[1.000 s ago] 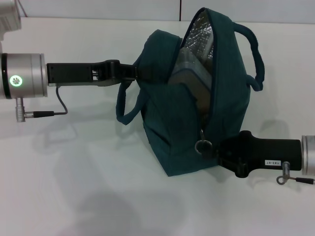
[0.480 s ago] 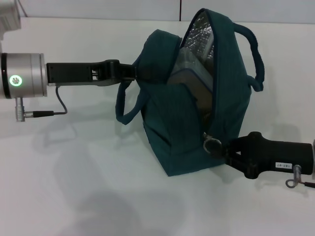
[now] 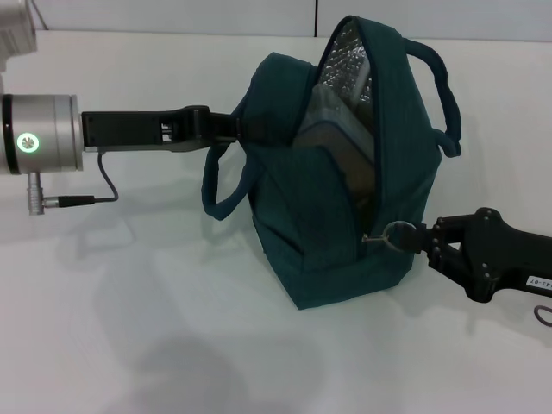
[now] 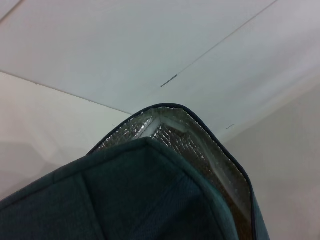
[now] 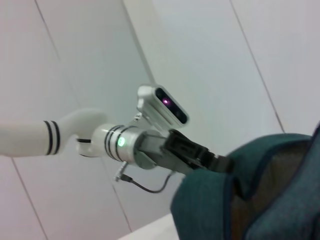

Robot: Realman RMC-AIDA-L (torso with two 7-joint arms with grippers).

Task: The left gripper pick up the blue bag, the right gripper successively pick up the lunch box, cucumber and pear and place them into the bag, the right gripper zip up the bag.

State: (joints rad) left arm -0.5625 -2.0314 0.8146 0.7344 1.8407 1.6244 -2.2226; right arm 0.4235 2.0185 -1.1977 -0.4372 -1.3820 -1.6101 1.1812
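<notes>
The blue bag stands upright on the white table, its zipper open along the front and its silvery lining showing at the top. The lunch box shows inside the opening. The cucumber and pear are hidden. My left gripper reaches in from the left and is shut on the bag's upper edge; the right wrist view shows it on the bag. My right gripper is low on the right, shut on the metal ring pull. The left wrist view shows bag fabric and lining.
One bag handle hangs loose on the left, the other arches on the right. A cable hangs under my left wrist. The white table spreads in front of the bag, and a wall stands behind it.
My right gripper has moved up and tilted, drawing the ring pull out from the bag's lower front. The left gripper and bag have held still.
</notes>
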